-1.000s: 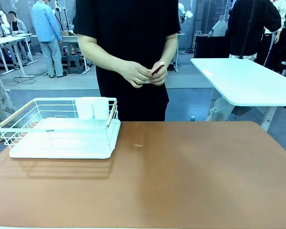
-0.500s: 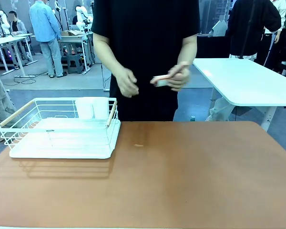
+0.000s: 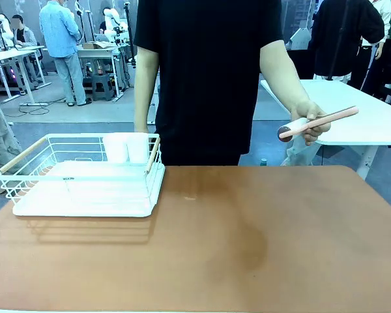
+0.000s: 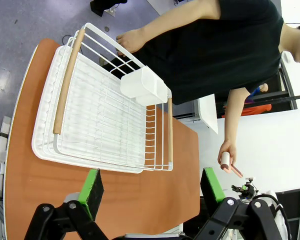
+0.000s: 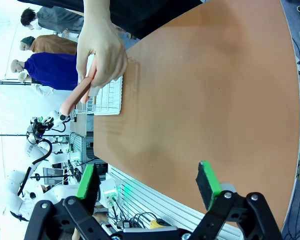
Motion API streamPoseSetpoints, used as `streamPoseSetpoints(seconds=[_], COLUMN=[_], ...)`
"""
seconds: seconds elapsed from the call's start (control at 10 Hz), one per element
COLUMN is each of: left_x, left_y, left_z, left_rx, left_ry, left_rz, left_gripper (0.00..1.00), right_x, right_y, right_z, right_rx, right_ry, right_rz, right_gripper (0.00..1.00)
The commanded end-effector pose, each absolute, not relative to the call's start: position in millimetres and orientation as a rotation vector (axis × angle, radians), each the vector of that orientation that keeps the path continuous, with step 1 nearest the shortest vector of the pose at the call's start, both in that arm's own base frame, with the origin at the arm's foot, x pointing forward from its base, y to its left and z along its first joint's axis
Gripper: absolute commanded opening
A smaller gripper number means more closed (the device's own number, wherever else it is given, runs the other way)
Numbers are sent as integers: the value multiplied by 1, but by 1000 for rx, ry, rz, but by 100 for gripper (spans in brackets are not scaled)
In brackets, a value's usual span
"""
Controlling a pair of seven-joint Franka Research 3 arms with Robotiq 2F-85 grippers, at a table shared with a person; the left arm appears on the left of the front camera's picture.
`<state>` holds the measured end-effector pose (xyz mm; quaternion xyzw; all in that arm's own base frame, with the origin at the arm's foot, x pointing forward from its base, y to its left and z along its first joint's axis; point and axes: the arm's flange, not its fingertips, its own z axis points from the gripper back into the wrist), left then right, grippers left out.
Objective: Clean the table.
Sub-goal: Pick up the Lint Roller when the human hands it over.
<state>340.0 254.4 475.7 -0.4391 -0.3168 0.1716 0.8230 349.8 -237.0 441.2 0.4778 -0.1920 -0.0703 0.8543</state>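
Note:
The reddish-brown table (image 3: 287,248) spans the front view, and a small pale speck (image 3: 190,198) lies on it near the middle. At the far side stands a person in a black shirt, holding a lint roller (image 3: 316,122) with a pink handle out over the table's far right corner. My left gripper (image 4: 151,186) hangs open above the table (image 4: 30,175), near the white wire rack (image 4: 105,120). Open too, my right gripper (image 5: 146,183) is held over bare tabletop (image 5: 215,100), with the person's hand (image 5: 102,50) and the roller farther off. Neither gripper holds anything.
The white wire rack (image 3: 85,176) on its tray sits at the table's far left, with a white cutlery holder (image 3: 127,148) hung on its far side. A white-topped table (image 3: 339,111) stands beyond the right corner. Other people stand farther back.
The person's hands, together at the waist, have parted. One has swung out to the picture's right with the roller, the other has dropped to the side. The grippers stay open.

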Motion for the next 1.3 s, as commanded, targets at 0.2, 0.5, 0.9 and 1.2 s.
streamPoseSetpoints(seconds=[0.2, 0.5, 0.9, 1.2], left_x=[340, 340, 340, 340], left_y=[256, 256, 256, 256], left_z=[477, 477, 477, 477], left_rx=[-960, -960, -960, -960], left_ry=[-687, -687, -687, -687], left_rz=[363, 363, 363, 363], left_gripper=[100, 100, 100, 100], right_x=[350, 350, 339, 306], right_y=[-236, -236, -229, -140], right_z=[444, 444, 463, 529], right_rx=[1020, 1020, 988, 842], right_ry=[-416, -416, -366, -270], right_rz=[-140, -140, -258, -545], right_gripper=[100, 100, 100, 100])
